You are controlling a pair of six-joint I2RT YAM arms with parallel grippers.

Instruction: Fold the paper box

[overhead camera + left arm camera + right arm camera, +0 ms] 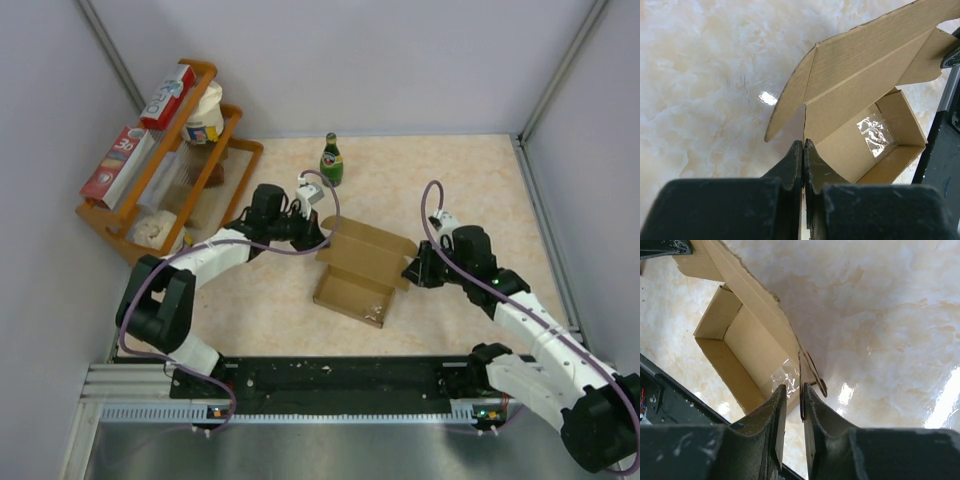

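Paper box [362, 268] is seen at centre of surface [470, 170]. Left hand [803, 146] is clamped on its far-left flap; right hand [795, 390] is nearly closed around the right flap, grip unconfirmed. Flaps should be drawn inward evenly.

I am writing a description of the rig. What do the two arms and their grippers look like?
The left arm and right arm have white links with black joints. A purple cable loops along each. The left gripper and right gripper are black, tapered, scuffed.
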